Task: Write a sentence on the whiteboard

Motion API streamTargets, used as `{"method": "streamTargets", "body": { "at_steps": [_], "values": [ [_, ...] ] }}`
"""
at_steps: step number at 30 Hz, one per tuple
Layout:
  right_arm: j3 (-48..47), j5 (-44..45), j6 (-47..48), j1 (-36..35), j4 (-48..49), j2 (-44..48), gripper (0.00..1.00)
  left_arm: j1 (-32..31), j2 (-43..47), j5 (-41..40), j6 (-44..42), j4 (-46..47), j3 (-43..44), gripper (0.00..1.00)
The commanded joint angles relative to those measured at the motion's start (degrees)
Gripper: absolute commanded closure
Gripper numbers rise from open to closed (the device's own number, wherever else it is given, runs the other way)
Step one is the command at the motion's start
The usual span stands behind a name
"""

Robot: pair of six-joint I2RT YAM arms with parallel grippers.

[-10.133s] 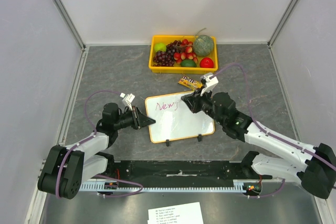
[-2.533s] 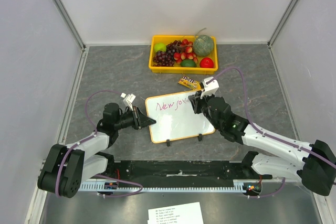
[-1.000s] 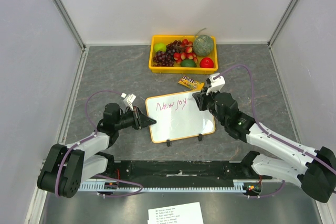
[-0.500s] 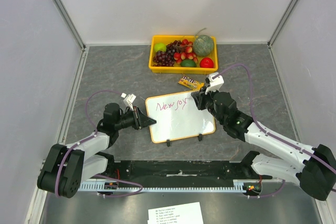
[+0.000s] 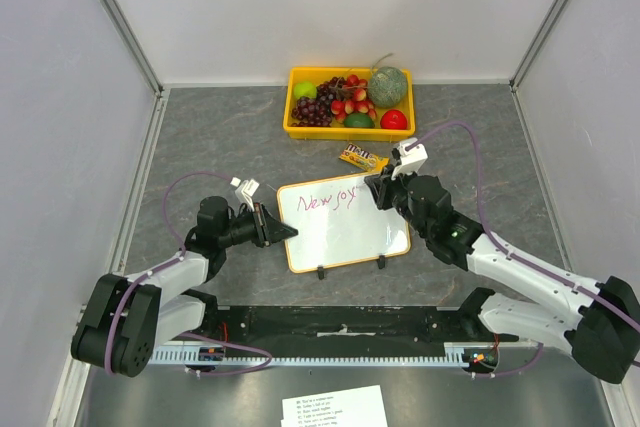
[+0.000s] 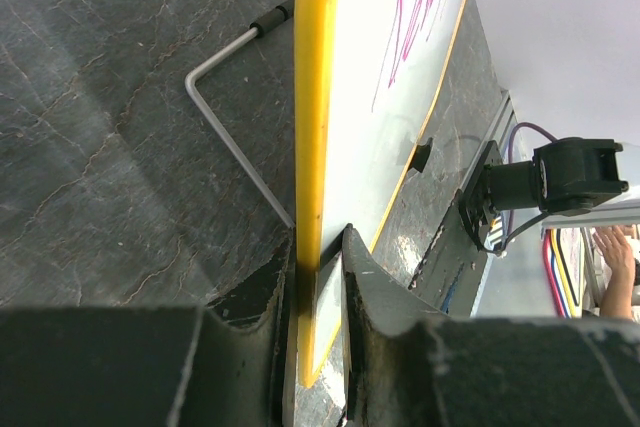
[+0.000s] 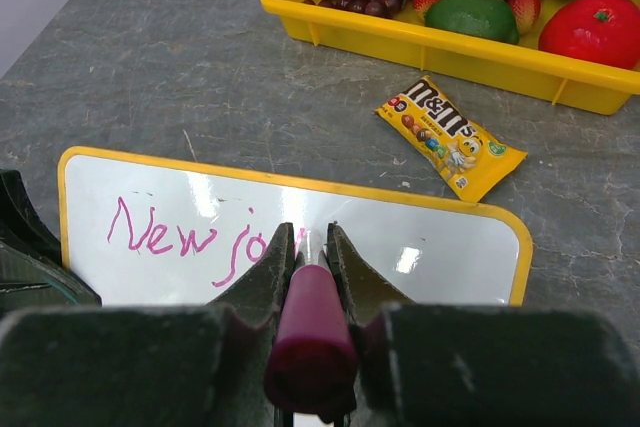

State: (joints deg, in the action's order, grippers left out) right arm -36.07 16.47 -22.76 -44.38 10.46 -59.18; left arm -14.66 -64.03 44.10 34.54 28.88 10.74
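Note:
The whiteboard (image 5: 345, 239), glossy white in an orange-yellow frame, stands tilted on the grey table between the arms. My left gripper (image 5: 284, 231) is shut on its left edge; the left wrist view shows the frame (image 6: 312, 137) pinched between the jaws of that gripper (image 6: 318, 247). Pink lettering of the sentence (image 5: 328, 199) reads "New joy" along the top left (image 7: 180, 232). My right gripper (image 5: 374, 190) is shut on a magenta marker (image 7: 310, 332), whose tip meets the board just right of the last letter. In the right wrist view this gripper (image 7: 307, 237) hides the tip.
A yellow tray (image 5: 345, 132) of fruit stands at the back, also in the right wrist view (image 7: 430, 47). A yellow M&M's packet (image 5: 362, 158) lies between tray and board. A printed paper sheet (image 5: 335, 409) lies below the arm bases. Enclosure walls stand on both sides.
The lettering has grown from "New j" to "New joy" as my right gripper carried the marker rightwards along the board. Over the last second it hardly moved. The left arm stayed still.

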Motion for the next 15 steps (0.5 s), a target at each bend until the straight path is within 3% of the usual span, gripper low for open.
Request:
{"method": "streamTargets", "body": {
  "at_steps": [1, 15],
  "values": [
    [-0.31, 0.93, -0.17, 0.26, 0.35, 3.19, 1.0, -0.2, -0.57, -2.96, -2.99, -0.32, 0.77, 0.98],
    [0.3, 1.55, -0.44, 0.26, 0.0, 1.52, 1.0, -0.29, -0.48, -3.05, -2.99, -0.23, 0.77, 0.98]
  ]
}}
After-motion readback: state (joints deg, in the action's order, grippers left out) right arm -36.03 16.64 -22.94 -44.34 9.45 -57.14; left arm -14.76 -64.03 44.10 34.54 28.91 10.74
